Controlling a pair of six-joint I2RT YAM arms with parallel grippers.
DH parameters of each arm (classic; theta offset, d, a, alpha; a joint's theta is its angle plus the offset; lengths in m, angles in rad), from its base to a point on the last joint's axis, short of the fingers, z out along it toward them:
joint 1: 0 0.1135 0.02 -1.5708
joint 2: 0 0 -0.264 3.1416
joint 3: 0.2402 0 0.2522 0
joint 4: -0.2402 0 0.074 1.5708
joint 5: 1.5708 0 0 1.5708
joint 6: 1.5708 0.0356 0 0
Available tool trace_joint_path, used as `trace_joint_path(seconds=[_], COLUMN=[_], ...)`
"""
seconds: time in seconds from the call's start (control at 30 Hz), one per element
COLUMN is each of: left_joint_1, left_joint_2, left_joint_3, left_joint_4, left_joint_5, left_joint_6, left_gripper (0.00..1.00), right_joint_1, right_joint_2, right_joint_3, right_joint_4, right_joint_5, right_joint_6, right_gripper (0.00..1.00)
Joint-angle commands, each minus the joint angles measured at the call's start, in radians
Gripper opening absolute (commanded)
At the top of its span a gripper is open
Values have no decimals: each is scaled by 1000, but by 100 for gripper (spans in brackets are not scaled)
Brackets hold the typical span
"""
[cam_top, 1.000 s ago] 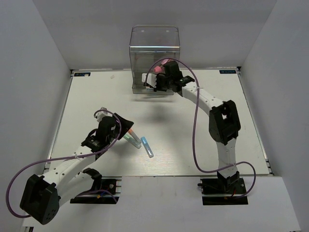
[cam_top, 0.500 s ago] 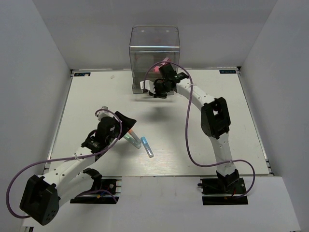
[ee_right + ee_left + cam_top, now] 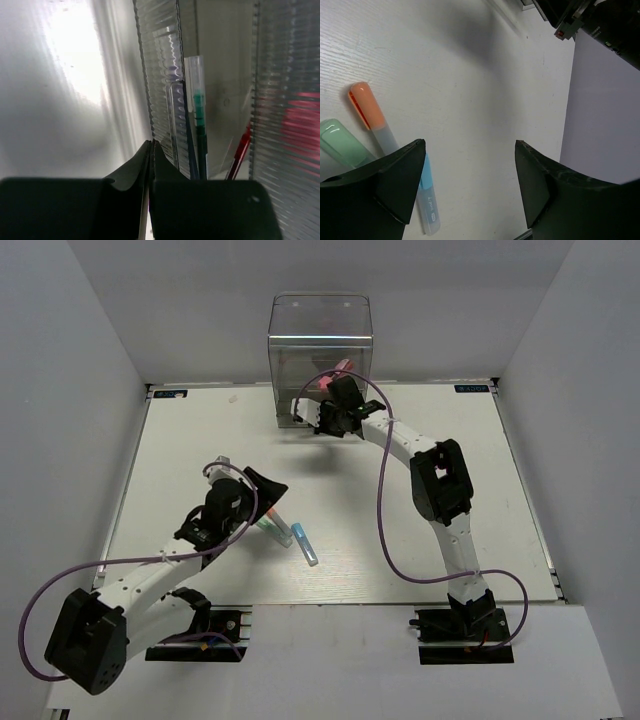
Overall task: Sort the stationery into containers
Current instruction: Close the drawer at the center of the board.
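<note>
The transparent box of drawers [image 3: 320,340] stands at the table's far middle. My right gripper [image 3: 322,420] is shut at its lower front. In the right wrist view its shut tips [image 3: 151,149] lie against a ribbed drawer wall [image 3: 162,95]. Behind the wall are a green pen [image 3: 200,117], a red pen [image 3: 241,150] and a blurred pink-and-red piece [image 3: 300,117]. My left gripper [image 3: 268,496] is open and empty high above three markers: orange-capped [image 3: 367,107], teal-capped [image 3: 340,142] and blue-capped [image 3: 429,197]. The blue one [image 3: 306,544] lies nearest the front.
White walls close in the table on the left, right and back. The right arm's purple cable [image 3: 384,500] loops over the middle right of the table. The left arm's cable [image 3: 60,585] hangs past the near left edge.
My right gripper has moved down against the box's lower front. My left gripper has shifted slightly forward over the markers. The markers have not moved.
</note>
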Motion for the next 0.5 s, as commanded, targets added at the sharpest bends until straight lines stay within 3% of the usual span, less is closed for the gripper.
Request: trace_joint_path(seconds=[0.0, 0.17, 0.47], left_joint_1=[3, 3, 12], left_joint_2=[44, 195, 437], left_joint_3=[10, 67, 259], left_joint_4=[98, 223, 253], left_joint_5=[52, 79, 97], left_joint_6=[2, 11, 48], left_gripper=[81, 81, 81], right_joint_1=[-6, -7, -12], right_joint_2=[-16, 3, 21], right_joint_3=[5, 18, 14], right_joint_4=[129, 170, 229], right_joint_5=[87, 137, 225], right_joint_6=[29, 25, 21], right_gripper=[0, 0, 0])
